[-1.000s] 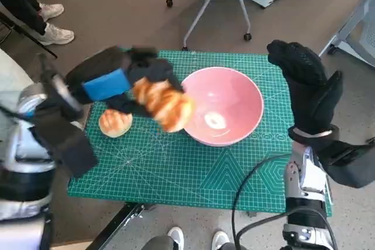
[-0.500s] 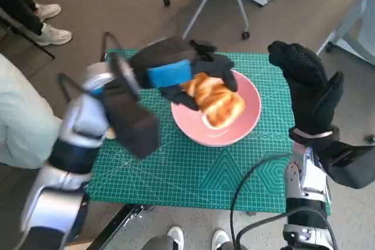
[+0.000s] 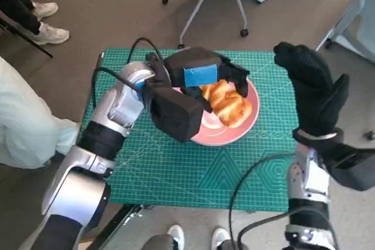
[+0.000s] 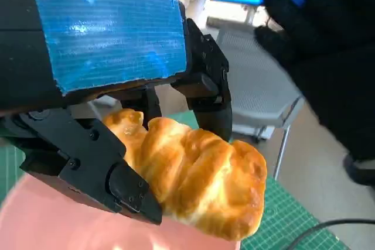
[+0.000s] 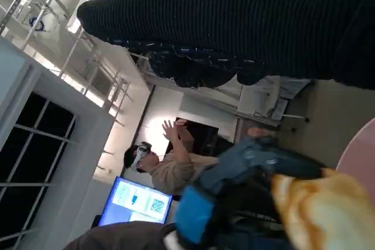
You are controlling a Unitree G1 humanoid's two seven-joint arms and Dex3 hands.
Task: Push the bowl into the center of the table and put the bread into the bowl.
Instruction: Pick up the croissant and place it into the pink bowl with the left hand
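The pink bowl [image 3: 231,133] sits near the table's middle, and the left hand [image 3: 202,77] grips the croissant [image 3: 228,103] just over it, unreleased; the right hand [image 3: 313,86] hovers open, empty.

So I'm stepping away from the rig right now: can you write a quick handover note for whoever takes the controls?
Left hand: holds the bread over the pink bowl; the left wrist view shows its fingers clamped on the loaf, not released.
Right hand: raised at the table's right edge, fingers apart, holding nothing.
Bowl: on the green mat, toward its far middle.
Done: bread picked up and brought to the bowl; the bowl looks roughly central.
Left: lower the bread, let go, withdraw the left hand. Whether the bread already touches the bowl cannot be told.
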